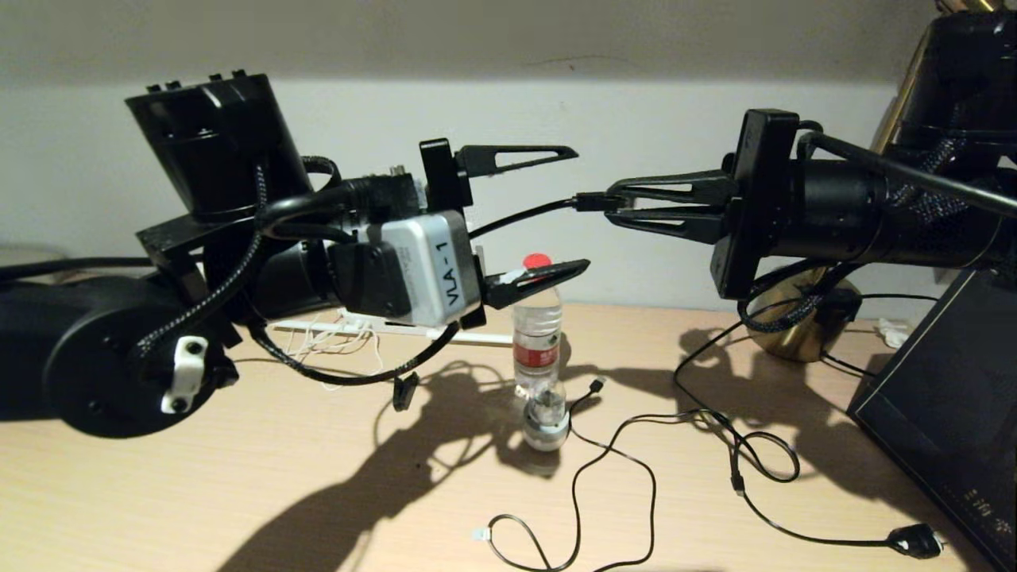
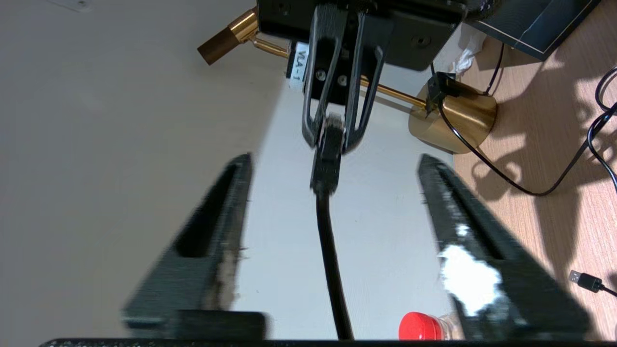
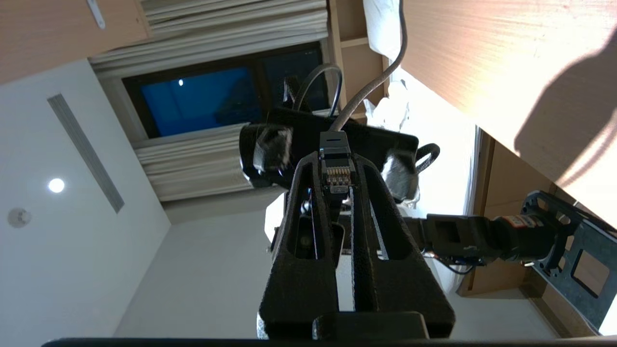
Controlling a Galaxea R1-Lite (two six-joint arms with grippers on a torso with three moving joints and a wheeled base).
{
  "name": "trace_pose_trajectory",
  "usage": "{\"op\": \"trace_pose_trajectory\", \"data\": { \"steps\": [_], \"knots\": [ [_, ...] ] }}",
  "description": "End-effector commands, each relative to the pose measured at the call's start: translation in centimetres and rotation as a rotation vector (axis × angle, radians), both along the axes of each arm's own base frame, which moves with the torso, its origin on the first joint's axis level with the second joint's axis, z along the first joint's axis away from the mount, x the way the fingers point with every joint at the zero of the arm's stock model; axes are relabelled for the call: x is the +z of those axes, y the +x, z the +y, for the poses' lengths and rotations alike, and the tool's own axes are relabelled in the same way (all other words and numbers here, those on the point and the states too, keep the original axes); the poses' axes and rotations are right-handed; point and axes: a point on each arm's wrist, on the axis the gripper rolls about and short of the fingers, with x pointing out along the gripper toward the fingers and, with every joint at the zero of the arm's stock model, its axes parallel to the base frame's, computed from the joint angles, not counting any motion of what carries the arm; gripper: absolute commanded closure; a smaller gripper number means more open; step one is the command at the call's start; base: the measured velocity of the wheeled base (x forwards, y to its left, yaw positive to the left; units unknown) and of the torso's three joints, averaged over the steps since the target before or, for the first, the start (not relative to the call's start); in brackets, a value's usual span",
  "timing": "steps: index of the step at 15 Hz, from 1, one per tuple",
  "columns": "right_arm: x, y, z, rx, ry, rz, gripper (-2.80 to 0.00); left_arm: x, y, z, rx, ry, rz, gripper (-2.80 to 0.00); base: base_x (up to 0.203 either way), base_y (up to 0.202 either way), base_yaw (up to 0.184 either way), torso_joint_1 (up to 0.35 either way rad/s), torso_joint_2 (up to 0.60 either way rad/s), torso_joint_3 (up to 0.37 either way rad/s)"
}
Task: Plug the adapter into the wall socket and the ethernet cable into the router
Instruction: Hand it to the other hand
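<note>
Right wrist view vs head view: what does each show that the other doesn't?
Only the right wrist view shows the gold contacts inside the clear RJ45 tip of the thin black ethernet cable, plus a dark window with pale curtains.

Only the head view shows a clear plastic bottle with a red cap and loose black cords.

Both show the right gripper shut on the cable's connector and the left gripper open, facing it.

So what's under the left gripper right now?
A red-capped water bottle stands on the desk under the open left gripper. Its arm hides most of a white bar with white cords behind.
</note>
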Motion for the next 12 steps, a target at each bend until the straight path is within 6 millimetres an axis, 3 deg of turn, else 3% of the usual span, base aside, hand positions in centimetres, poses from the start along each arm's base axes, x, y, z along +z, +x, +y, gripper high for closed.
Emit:
{"op": "trace_pose_trajectory", "data": {
  "steps": [1, 12],
  "knots": [
    [0.12, -0.41, -0.19, 0.005, 0.005, 0.003, 0.00, 0.19, 0.04, -0.04, -0.001, -0.003, -0.015, -2.80, 0.000, 0.000, 0.000, 0.000, 0.00, 0.000],
    [-0.72, -0.12, 0.10, 0.036, -0.007, 0.027, 0.00, 0.48, 0.46, -0.50, -0.006, -0.022, -0.018, -2.80, 0.000, 0.000, 0.000, 0.000, 0.00, 0.000]
  ]
}}
